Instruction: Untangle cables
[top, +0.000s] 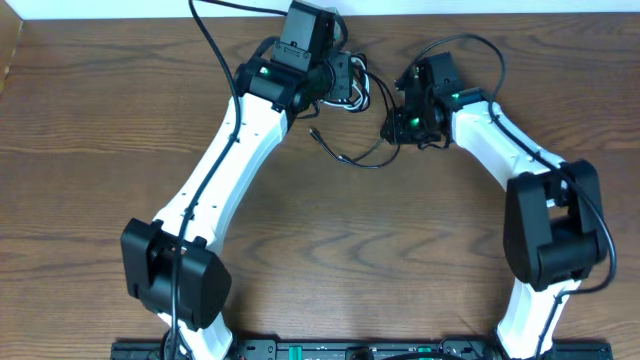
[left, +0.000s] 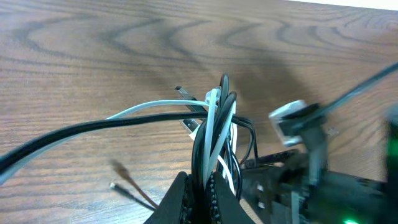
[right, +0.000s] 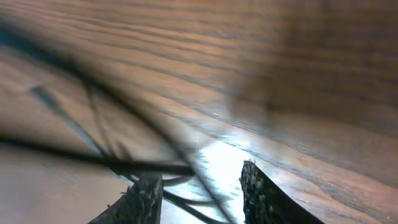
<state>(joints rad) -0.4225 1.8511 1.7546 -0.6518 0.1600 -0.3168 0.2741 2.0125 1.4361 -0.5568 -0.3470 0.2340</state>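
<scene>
The white cable (left: 214, 127) and the black cable (left: 124, 122) are bunched together. My left gripper (left: 203, 186) is shut on this bundle and holds it above the table at the far middle (top: 352, 88). A loose black strand with a small plug end (top: 345, 155) trails on the wood between the arms. My right gripper (right: 199, 186) is open, low over the table, with blurred black strands (right: 149, 167) running between and in front of its fingers. In the overhead view it sits just right of the bundle (top: 395, 125).
The wooden table (top: 100, 150) stretches left and toward the front. Both white arms reach to the far middle, and their thick black wires (top: 205, 40) loop above them. A dark base rail (top: 350, 350) runs along the front edge.
</scene>
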